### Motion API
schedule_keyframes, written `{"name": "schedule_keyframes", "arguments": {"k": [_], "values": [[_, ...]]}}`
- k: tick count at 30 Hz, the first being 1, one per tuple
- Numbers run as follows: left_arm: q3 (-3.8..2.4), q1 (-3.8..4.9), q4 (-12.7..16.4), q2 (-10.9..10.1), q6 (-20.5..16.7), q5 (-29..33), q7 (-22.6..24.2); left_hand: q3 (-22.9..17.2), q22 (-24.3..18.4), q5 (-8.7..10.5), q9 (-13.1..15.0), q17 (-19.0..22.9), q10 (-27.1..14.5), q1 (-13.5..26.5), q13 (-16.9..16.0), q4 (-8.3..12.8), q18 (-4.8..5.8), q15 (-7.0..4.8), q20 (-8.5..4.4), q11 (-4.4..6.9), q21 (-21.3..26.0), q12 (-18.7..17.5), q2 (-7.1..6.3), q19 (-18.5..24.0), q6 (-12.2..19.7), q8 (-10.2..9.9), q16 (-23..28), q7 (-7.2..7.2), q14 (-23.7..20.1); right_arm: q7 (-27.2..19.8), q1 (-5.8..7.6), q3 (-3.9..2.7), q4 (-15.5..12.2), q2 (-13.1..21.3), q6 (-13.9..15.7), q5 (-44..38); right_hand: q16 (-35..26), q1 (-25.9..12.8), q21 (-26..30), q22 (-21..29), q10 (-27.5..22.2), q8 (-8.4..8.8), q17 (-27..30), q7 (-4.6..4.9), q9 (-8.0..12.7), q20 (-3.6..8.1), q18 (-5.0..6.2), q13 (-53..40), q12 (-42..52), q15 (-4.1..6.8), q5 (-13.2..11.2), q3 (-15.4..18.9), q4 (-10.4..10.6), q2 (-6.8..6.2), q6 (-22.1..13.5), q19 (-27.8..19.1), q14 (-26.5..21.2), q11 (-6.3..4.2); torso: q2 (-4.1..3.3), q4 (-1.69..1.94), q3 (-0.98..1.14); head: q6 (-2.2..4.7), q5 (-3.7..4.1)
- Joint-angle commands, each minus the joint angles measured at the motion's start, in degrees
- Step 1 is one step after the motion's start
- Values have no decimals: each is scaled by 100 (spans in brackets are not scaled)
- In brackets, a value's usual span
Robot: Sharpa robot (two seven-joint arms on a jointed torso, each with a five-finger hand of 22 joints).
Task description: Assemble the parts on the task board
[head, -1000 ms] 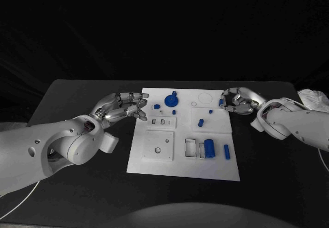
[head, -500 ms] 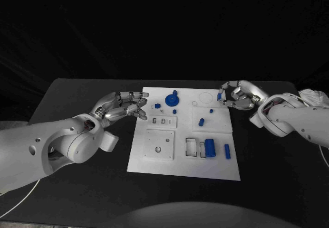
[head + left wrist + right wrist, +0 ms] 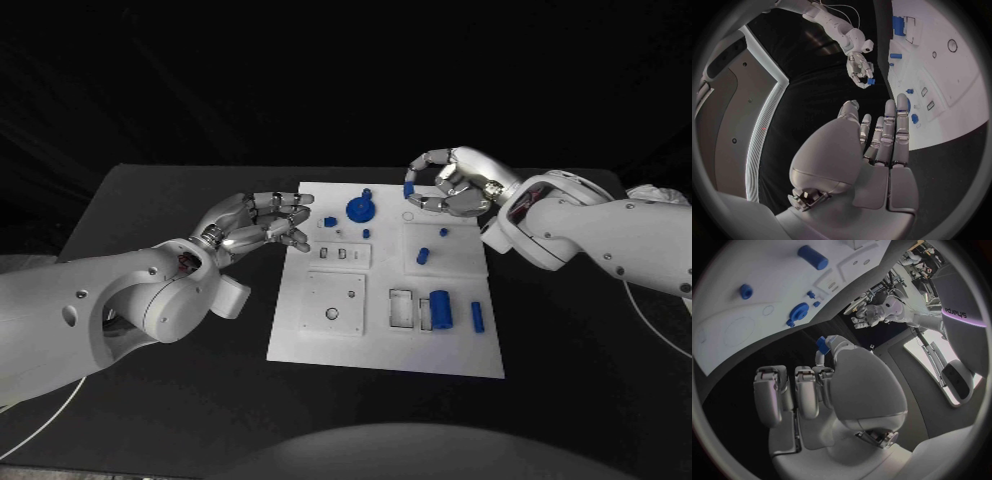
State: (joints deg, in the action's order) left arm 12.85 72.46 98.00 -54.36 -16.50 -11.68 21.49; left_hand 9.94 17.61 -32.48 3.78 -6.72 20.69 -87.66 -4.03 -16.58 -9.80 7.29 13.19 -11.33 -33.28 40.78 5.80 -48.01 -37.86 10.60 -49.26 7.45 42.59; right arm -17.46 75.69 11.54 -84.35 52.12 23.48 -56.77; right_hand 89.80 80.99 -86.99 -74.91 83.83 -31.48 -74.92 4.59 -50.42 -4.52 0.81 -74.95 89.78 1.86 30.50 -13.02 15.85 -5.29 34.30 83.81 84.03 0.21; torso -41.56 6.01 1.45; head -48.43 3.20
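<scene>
Now the right hand (image 3: 444, 185) sits higher and further in over the far edge of the board (image 3: 387, 345) than a second ago, when it hung off the board's right edge near the far corner; over that second it has swung left and lifted. Its fingers are curled in, and it pinches a small blue part (image 3: 410, 188) at the fingertips; the same blue piece shows at the thumb tip in the right wrist view (image 3: 821, 343) and in the left wrist view (image 3: 870, 81). It holds the part above the board, clear of it, near the faint ring outline (image 3: 428, 208) and just right of the blue knob (image 3: 361, 209). Left hand (image 3: 263, 223) hasn't shifted: hovers at the board's left edge, fingers spread, empty. Other parts unmoved: a peg (image 3: 423, 257) mid-board, a cylinder (image 3: 443, 311) beside the open tray near the front, a slim pin (image 3: 477, 318) beside it. Read: pickup done, carry under way, likely heading for a seat in the far row, though which one I can't tell. Next needs lining the part over its hole and lowering; a fingertip pinch this light could let it tilt or drop.
</scene>
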Motion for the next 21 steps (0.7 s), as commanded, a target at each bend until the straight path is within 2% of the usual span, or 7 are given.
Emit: {"name": "schedule_keyframes", "arguments": {"k": [1,6,14,17,21], "values": [[-3,3,11,13,90,-20,10,-17,-6,-31,-2,8,-32,-44,8,0,-32,19,-3,-16,31,32,24,51,27,25,-37,-3,-40,169,9,2,44,-197,-591,-13,20,11,-2,-1365,617,30,-1508,0,38,-30,28,-1505,22,-18,81,-63,-18,31,27,220,597,35,-1,3,-1,10,-13],[-4,3,7,20,83,-20,7,-17,-6,-31,-2,8,-32,-44,8,0,-32,19,-3,-16,31,32,24,51,27,25,-37,-3,-40,317,1,2,159,-527,-896,-43,20,9,11,-1359,617,22,-1508,6,65,-31,33,-1505,22,-21,128,-72,-29,33,45,202,597,38,-5,-2,0,14,-33],[-4,5,20,15,64,-20,5,-17,-6,-31,-2,8,-32,-44,8,0,-32,19,-3,-16,31,32,24,51,27,25,-37,-3,-40,686,-70,2,426,-989,-1381,-410,20,8,29,-1351,617,36,-1508,15,114,-35,39,-1505,22,-26,182,-77,-56,10,39,179,597,44,-7,-10,-2,8,-110],[-4,5,24,12,61,-20,6,-17,-6,-31,-2,8,-32,-44,8,0,-32,19,-3,-16,31,32,24,51,27,25,-37,-3,-40,793,-122,2,510,-1096,-1496,-481,20,6,42,-1344,617,46,-1508,19,132,-36,43,-1505,22,-28,188,-77,-64,1,30,161,597,47,-2,-5,0,-2,-120],[-4,6,29,5,58,-20,5,-17,-6,-31,-2,8,-32,-44,8,0,-32,19,-3,-16,31,32,24,51,27,25,-37,-3,-40,886,-183,2,607,-1207,-1606,-539,20,8,43,-1344,617,60,-1508,26,156,-39,44,-1505,22,-32,190,-80,-78,-7,21,159,597,52,-8,-19,3,-9,-156]]}}
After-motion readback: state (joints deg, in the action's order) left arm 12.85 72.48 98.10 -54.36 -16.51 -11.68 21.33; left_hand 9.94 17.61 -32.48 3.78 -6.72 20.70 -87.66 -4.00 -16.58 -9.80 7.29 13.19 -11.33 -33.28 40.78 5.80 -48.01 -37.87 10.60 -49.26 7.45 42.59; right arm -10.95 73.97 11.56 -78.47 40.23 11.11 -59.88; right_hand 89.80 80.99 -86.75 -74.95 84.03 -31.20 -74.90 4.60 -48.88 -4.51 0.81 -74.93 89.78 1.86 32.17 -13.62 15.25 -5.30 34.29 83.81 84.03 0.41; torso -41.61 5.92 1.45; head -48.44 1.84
